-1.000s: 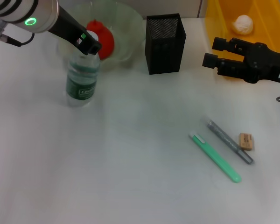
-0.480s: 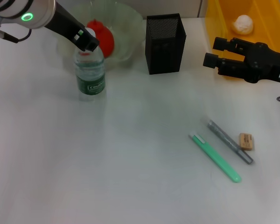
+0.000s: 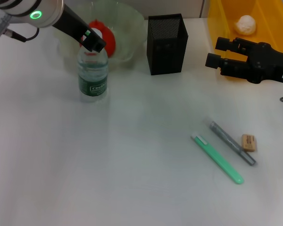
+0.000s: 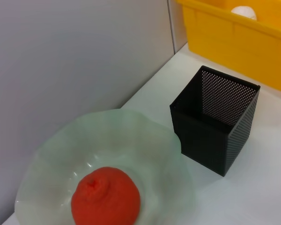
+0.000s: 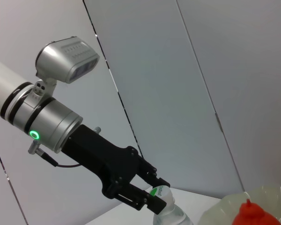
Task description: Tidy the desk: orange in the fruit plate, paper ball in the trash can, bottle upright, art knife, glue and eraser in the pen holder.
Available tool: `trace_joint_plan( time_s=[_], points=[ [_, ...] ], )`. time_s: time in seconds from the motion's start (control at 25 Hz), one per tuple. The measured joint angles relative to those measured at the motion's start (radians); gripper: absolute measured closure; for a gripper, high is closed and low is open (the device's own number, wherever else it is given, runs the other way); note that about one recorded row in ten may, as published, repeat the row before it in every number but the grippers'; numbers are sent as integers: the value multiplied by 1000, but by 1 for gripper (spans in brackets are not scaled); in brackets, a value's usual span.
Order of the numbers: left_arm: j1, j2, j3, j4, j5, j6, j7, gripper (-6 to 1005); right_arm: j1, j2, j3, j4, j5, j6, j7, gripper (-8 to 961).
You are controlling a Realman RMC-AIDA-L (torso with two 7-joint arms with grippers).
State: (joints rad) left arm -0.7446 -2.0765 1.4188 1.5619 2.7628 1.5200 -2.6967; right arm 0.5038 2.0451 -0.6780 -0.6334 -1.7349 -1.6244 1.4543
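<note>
Bottle (image 3: 92, 77) upright beside fruit plate (image 3: 127, 28); left pincer (image 3: 91, 42) clamped on cap; right pincer (image 3: 218, 52) apart, near trash can (image 3: 273, 23).

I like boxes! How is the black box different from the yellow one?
The pen holder is black see-through mesh; the trash can is solid bright yellow plastic. The pen holder looks empty and narrower; the wider trash can holds the paper ball. Both stand open-topped on the desk.

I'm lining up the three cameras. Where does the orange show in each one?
Head view: orange in the green bowl, partly behind the left claw.
Left wrist view: orange, low in the bowl.
Right wrist view: orange, bottom right corner.
Shared landmark: the bowl.
</note>
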Motion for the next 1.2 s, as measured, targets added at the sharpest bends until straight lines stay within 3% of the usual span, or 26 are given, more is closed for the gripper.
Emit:
trace_joint_plan(
  time_s=[0.44,0.84,1.0,1.04,1.08,1.12,1.16,1.2],
  points=[
    [-25,1,-48,-27,3,-23,10,437,-5,1,0,0,-1,0,0,153],
    [-20,5,-92,-27,2,-69,22,235,-1,1,0,0,-2,0,0,153],
    [8,5,-89,-6,-13,-117,25,232,-1,1,0,-1,-2,0,0,153],
    [58,4,-79,44,-105,-164,60,231,-1,1,0,-2,-2,1,4,153],
    [58,4,-79,44,-105,-164,60,231,-1,1,0,-2,-2,1,4,153],
    [132,3,-61,95,-273,-224,131,231,-2,0,0,-4,-3,4,9,153],
    [132,3,-61,95,-273,-224,131,231,-2,0,0,-4,-3,4,9,153],
    [177,4,-49,112,-368,-258,179,231,-4,-1,1,-8,-2,7,18,153]
  ],
)
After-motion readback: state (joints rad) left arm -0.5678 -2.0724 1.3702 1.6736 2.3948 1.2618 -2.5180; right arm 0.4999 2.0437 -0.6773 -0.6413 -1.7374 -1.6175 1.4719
